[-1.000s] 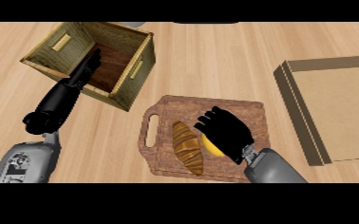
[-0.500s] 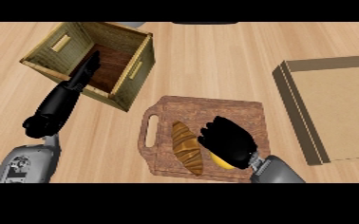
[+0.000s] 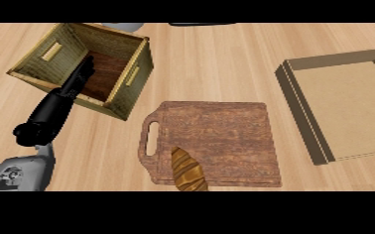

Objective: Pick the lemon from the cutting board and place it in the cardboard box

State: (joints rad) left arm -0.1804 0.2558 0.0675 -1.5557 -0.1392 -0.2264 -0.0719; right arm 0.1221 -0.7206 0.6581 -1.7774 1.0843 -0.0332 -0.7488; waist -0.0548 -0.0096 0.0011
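A: Scanning from the biggest thing down, what do you see?

B: The counter [image 3: 219, 59], then the box [image 3: 330, 104] at three o'clock, shallow and bare inside as far as I see. A wooden crate [image 3: 132, 74] sits at ten o'clock. The board [image 3: 219, 139] lies just below centre, and a croissant [image 3: 187, 167] rests on its six-o'clock edge, partly cut off by the view.

A: And your hands?

B: My left hand [image 3: 77, 82] points into the crate at ten o'clock, fingers straight, holding nothing. My right hand is out of view, so I cannot tell its state.

A: Where is the lemon?

B: I cannot see it. It is not on the visible board, nor in the box.

A: So how far along?

B: I judge the lemon is off the board, perhaps picked up. Placing it in the box remains undone.
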